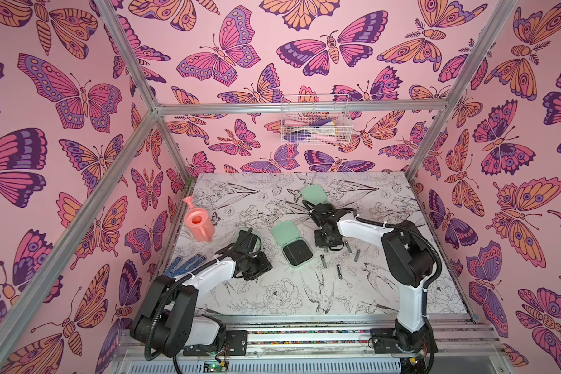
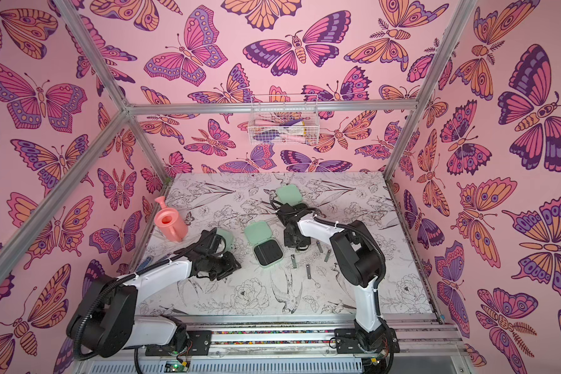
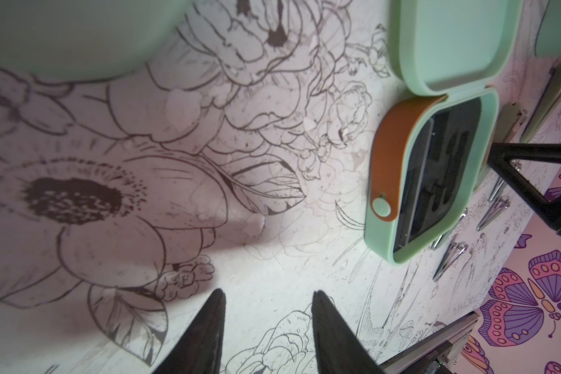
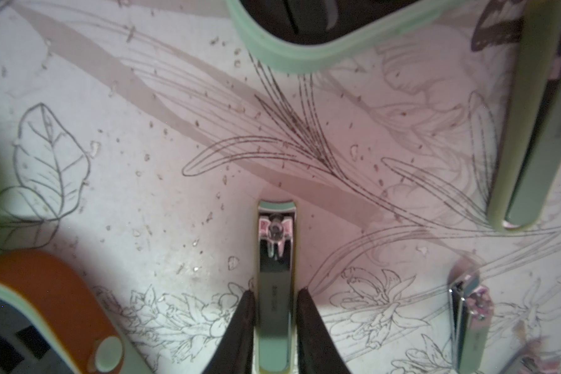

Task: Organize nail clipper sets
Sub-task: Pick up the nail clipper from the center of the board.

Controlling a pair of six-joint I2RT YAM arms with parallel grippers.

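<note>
Left arm (image 1: 208,272): lower left; glossy white shells, black joints.
Right arm (image 1: 360,228): right of centre; same colours.
Cables (image 1: 438,259): black ribbed hoses, white ties.
Left gripper fingers (image 3: 208,333): matte black, tapered.

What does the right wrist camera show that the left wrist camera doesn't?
Only the right wrist view clearly shows the right gripper closed on the sides of a green and silver nail clipper. Only the left wrist view shows the left gripper, open and empty, a mint-green hinged case with its lid laid back, and the pink butterfly wall. Both show the flower-printed tabletop, mint-green cases and loose clippers lying on it.
</note>
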